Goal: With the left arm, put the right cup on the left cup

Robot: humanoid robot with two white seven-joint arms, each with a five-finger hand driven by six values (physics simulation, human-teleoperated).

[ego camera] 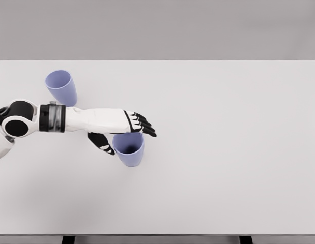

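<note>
Lavender right cup (129, 149) upright on white table (223, 152), left of centre; left cup (61, 87) upright, well apart toward far-left corner. Left hand (125, 129) at right cup rim, fingers (144, 125) extended over far edge, thumb (102, 143) spread beside wall, not yet closed. Grasp step in hand. Next, likely: close, lift clear, carry over left cup, lower inside.

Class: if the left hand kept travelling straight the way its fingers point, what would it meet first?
Probably nothing: the left hand points rightward over bare table; the right cup sits below its line.
</note>
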